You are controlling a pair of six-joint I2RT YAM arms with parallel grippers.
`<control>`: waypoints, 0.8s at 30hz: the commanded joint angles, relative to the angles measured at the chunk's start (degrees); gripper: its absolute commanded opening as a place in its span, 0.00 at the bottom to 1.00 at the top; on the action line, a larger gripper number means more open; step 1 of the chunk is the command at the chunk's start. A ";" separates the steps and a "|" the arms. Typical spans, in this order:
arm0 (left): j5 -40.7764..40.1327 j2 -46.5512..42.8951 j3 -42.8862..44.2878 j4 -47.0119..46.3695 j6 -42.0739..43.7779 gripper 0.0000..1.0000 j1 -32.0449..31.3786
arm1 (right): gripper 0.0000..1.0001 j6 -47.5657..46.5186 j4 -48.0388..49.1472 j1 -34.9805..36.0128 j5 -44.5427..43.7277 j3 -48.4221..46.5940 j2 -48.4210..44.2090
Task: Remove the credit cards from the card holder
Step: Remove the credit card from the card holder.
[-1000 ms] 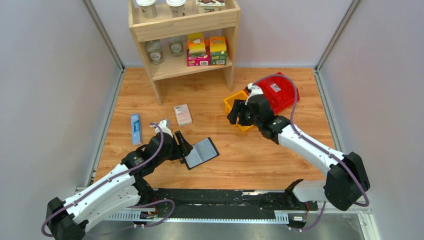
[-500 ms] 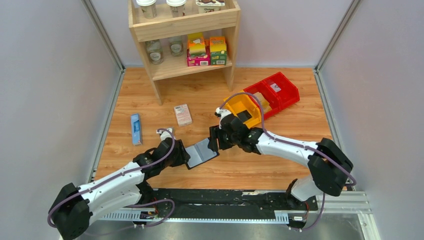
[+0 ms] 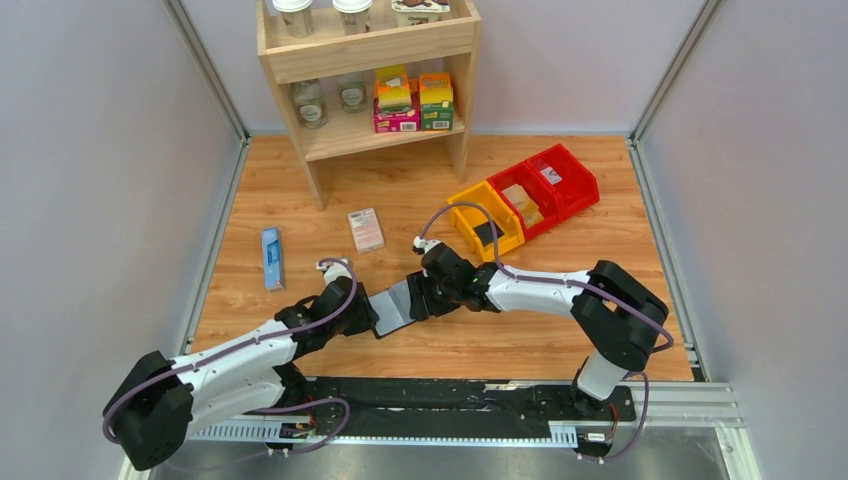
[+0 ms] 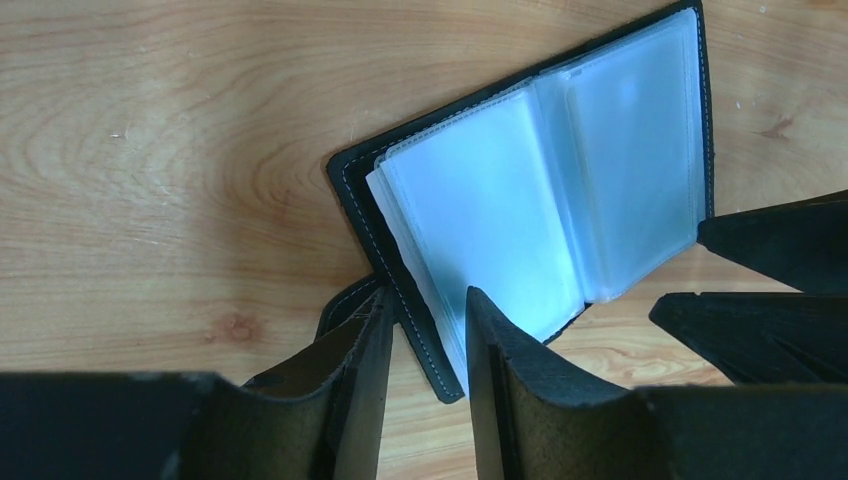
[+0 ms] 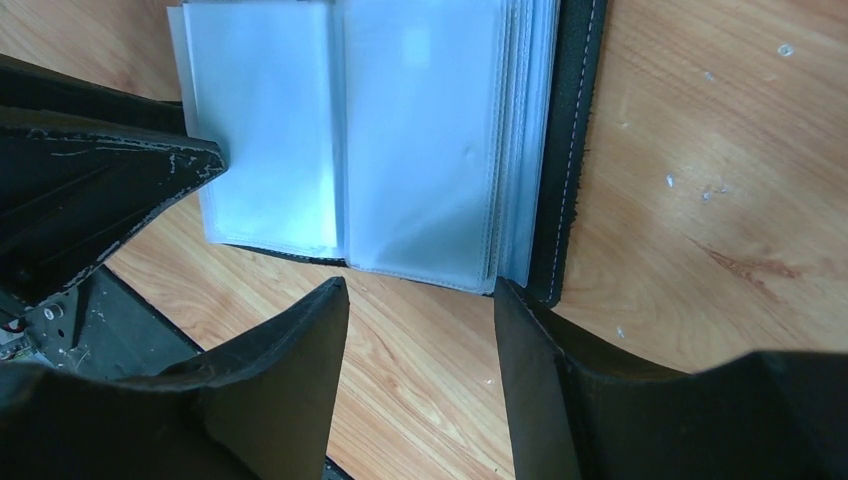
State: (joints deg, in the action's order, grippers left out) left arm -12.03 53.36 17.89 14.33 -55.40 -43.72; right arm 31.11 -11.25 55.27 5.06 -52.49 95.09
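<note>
In front of the shelf [image 3: 365, 45] the card holder [image 3: 394, 304] lies open, left claw [image 4: 430, 305] half-open astride its edge, right claw [image 5: 418, 290] half-open too; I see no cards left in the pockets [image 4: 500, 200].

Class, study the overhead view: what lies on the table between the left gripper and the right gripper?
The card holder, lying open, sits between the left gripper and the right gripper. The top external view shows it.

A wooden table [image 3: 560, 330] holds an open black card holder [image 3: 393, 306], a narrow blue box [image 3: 271, 257] and a pink-and-white box [image 3: 366, 229]. A shelf unit [image 3: 370, 48], yellow bin [image 3: 470, 218] and red bins [image 3: 562, 166] stand farther back.
</note>
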 commanded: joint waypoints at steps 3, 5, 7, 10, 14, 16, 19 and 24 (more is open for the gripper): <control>2.54 2.45 -0.57 -3.60 -1.12 0.38 0.13 | 0.57 0.26 2.37 0.46 0.74 -2.70 1.33; 3.15 2.97 -0.75 -4.48 -1.38 0.36 0.13 | 0.57 0.18 2.28 0.37 0.91 -2.88 1.59; 3.68 3.41 -1.10 -5.27 -1.64 0.31 0.13 | 0.57 0.18 2.46 0.46 1.44 -2.97 1.68; 4.38 3.94 -1.54 -6.94 -2.35 0.29 0.13 | 0.57 0.26 2.72 0.37 2.76 -3.58 2.12; 5.09 4.47 -1.98 -7.73 -2.70 0.27 0.13 | 0.57 -0.26 4.30 0.46 5.04 -4.02 2.29; 5.09 4.47 -1.98 -7.82 -2.79 0.27 0.22 | 0.57 -0.35 5.35 0.55 6.62 -4.20 2.03; 5.00 4.38 -1.98 -7.82 -2.96 0.27 0.13 | 0.58 -0.70 5.88 0.90 7.77 -4.37 1.68; 4.56 3.94 -2.16 -7.38 -3.05 0.27 0.13 | 0.62 -1.06 3.16 1.16 3.04 -4.90 1.07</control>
State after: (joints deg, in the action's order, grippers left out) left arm -10.33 56.60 17.23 8.82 -56.75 -43.35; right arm 30.52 -11.14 55.42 8.97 -54.19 96.77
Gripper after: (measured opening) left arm 0.273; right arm 0.600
